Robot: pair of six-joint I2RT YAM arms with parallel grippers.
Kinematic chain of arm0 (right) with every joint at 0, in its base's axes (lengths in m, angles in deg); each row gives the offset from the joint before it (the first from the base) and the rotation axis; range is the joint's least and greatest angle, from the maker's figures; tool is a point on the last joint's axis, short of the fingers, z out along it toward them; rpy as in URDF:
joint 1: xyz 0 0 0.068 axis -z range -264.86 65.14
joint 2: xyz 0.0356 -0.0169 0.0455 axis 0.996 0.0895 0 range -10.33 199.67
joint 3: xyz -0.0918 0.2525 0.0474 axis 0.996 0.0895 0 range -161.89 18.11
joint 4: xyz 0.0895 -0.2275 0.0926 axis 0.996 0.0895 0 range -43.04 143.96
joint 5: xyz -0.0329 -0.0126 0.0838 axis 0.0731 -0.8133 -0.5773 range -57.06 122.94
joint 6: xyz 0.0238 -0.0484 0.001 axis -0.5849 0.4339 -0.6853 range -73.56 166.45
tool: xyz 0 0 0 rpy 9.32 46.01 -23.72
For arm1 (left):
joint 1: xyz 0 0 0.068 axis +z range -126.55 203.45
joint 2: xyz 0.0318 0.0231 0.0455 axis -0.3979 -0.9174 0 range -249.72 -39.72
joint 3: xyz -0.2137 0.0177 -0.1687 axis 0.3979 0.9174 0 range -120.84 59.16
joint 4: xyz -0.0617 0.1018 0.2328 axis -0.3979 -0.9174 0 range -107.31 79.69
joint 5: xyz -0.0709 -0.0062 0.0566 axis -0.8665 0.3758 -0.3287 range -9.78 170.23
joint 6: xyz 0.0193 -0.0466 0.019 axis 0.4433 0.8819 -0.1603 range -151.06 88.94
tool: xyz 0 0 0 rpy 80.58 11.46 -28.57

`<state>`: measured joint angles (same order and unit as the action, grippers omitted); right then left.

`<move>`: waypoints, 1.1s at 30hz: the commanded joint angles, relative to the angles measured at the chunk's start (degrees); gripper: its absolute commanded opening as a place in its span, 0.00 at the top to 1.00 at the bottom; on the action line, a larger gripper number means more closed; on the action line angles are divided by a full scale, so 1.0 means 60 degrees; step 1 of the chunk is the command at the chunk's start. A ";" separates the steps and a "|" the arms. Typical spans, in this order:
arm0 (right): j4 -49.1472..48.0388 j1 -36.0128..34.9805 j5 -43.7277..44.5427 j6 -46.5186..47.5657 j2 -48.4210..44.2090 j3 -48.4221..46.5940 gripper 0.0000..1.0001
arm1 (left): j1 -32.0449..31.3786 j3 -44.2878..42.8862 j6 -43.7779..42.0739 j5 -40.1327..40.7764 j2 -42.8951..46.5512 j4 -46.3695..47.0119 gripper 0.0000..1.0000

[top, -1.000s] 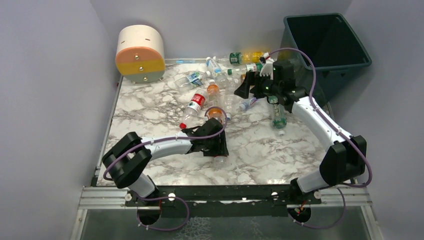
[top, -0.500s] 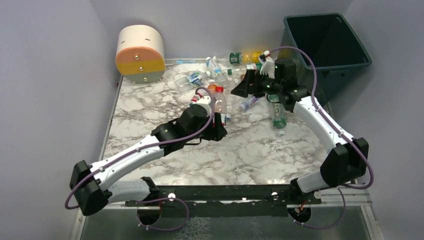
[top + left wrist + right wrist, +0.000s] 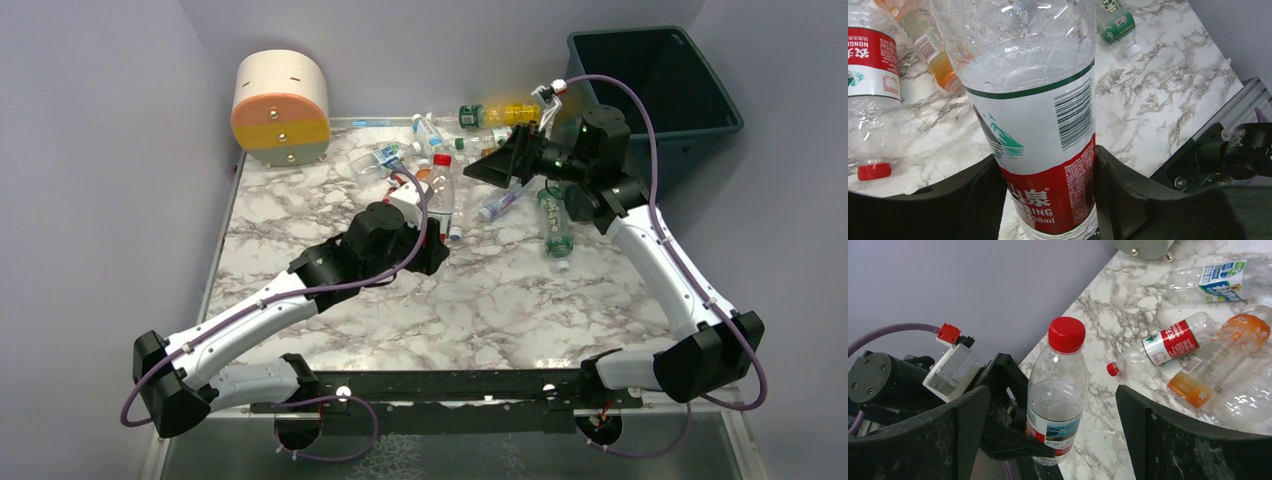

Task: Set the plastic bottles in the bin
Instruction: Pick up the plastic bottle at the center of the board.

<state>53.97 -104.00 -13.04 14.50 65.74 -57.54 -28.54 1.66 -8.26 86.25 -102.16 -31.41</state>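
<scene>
Left gripper (image 3: 1048,185) pinches a red-capped bottle (image 3: 1033,100) upright by its label; right gripper (image 3: 506,166) faces it, spread wide. Best to hold it steady so the right can take it toward the bin (image 3: 650,80).

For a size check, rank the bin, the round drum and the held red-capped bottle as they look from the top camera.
Largest: bin.
Then: round drum.
Smallest: red-capped bottle, clearly.

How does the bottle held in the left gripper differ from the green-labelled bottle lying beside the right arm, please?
The red-capped bottle stands upright, clamped in the left gripper; the green-labelled bottle lies on its side, free on the marble table. The red-capped bottle's label is white and red; the green-labelled bottle's is green. Both are clear plastic.
</scene>
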 commanded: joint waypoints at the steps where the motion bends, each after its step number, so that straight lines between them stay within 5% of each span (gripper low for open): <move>1: -0.0247 -0.0205 -0.0538 -0.0215 0.0188 -0.0133 0.01 | -0.0051 -0.0574 -0.0416 -0.0098 -0.0180 0.0436 0.49; 33: -0.0274 -0.1938 0.0580 0.0182 0.1671 -0.0089 0.00 | -0.0052 -0.0825 -0.0381 -0.0557 -0.0581 0.0862 0.48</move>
<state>53.05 -115.19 -10.79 14.98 74.96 -57.52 -28.54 -1.60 -9.76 83.67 -105.54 -28.29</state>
